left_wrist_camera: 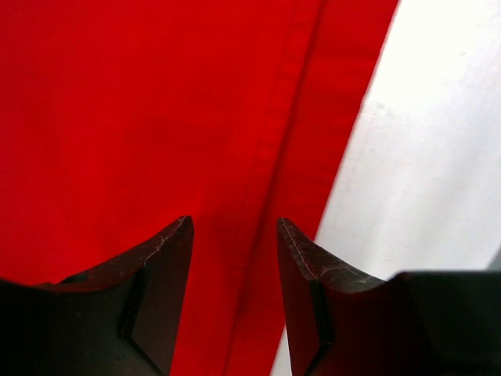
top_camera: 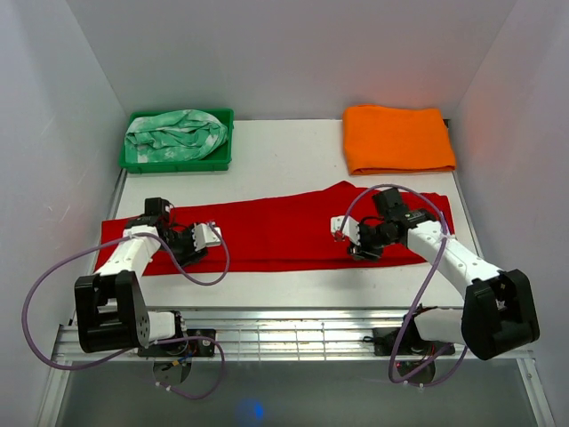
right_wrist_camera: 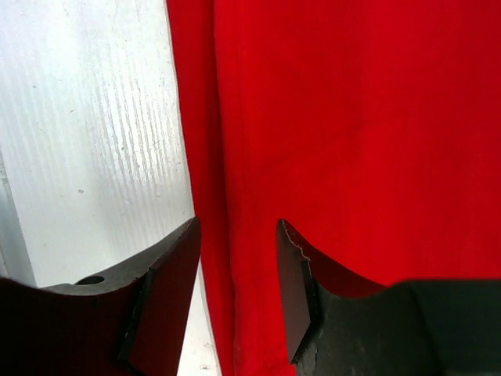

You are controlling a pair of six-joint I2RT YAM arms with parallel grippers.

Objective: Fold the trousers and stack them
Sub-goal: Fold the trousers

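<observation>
The bright red trousers (top_camera: 276, 233) lie flat across the white table, folded lengthwise into a long strip from left to right. My left gripper (top_camera: 189, 249) is open, low over the strip's near edge at its left part; in the left wrist view (left_wrist_camera: 235, 227) the jaws straddle a red seam (left_wrist_camera: 274, 141) beside bare table. My right gripper (top_camera: 363, 251) is open, low over the near edge at the right part; in the right wrist view (right_wrist_camera: 237, 227) the jaws straddle the red edge (right_wrist_camera: 205, 157). Neither holds cloth.
A green tray (top_camera: 133, 160) at the back left holds mint green and white patterned cloth (top_camera: 176, 133). A folded orange cloth (top_camera: 396, 138) lies at the back right. White walls enclose the table. A metal rail (top_camera: 293, 334) runs along the near edge.
</observation>
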